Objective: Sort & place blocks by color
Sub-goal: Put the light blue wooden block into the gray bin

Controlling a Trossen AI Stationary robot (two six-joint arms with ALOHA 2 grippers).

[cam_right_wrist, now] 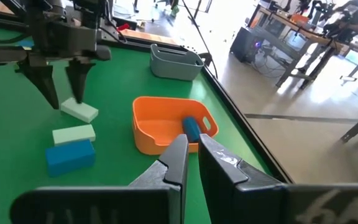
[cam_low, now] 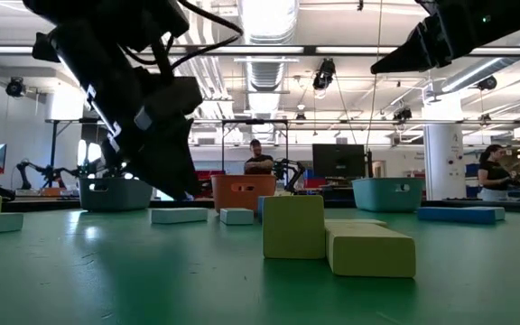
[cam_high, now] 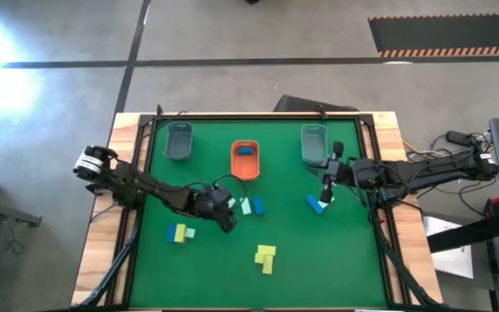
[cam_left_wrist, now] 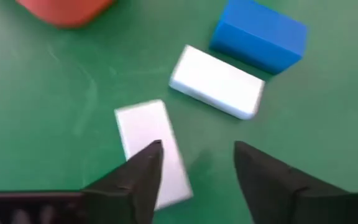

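My left gripper is open, low over the green mat near its middle. A pale mint block lies flat under one of its fingers. Just beyond it lie a second pale block and a dark blue block. My right gripper is shut with nothing in it, held high at the table's right. Below it lie a blue and a pale block. A dark blue block rests inside the orange tray. My left gripper comes at the pale mint block from above, slanting down. One fingertip stands right at the block's top face, the other beside the block. Whether that fingertip touches it, I cannot tell. The block lies flat on the mat.
Three trays stand along the far edge: grey, orange and grey-teal. Yellow blocks lie near the front, and a yellow, blue and pale group lies front left. People and desks show beyond the table.
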